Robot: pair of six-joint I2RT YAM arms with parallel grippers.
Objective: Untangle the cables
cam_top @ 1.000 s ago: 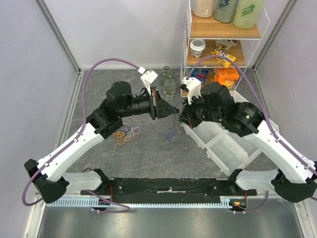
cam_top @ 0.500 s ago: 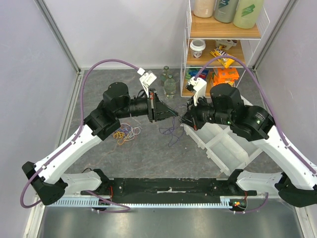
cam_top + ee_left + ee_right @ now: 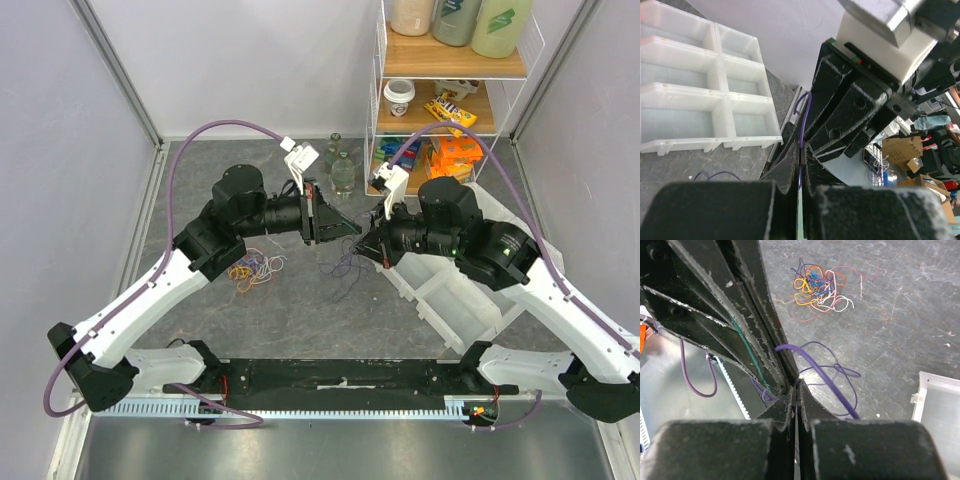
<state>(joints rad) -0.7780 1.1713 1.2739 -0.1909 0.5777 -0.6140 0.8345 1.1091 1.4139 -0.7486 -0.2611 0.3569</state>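
- The purple cable (image 3: 832, 385) is the strand being worked: it hangs in loose loops over the middle of the table, strung between the two gripper tips and well apart from the rest of the bundle.
- The tangle (image 3: 817, 287) – orange, blue, white, yellow and red strands knotted together – lies on the table beside the left arm's forearm, with nothing touching it.
- Progress, as I judge it: one cable is clear of the knot and the bulk is left to do. No other strand lies singled out anywhere in view, so the task looks to be at an early stage.
- The left gripper (image 3: 800, 150) has its jaws pressed fully together, with the purple cable running out of the seam between them.
- The right gripper (image 3: 796, 385) meets it almost tip to tip, jaws likewise closed tight. The left wrist view shows the same purple strand leading into its seam, so it too seems to be pinching it.
- The white tray (image 3: 718, 95) sits under and beside the right arm; every compartment that shows is empty – no cable has been put in it.
- Behind it, the shelf unit (image 3: 455, 65) holds bottles, a cup and snack packets, none of them part of the job.
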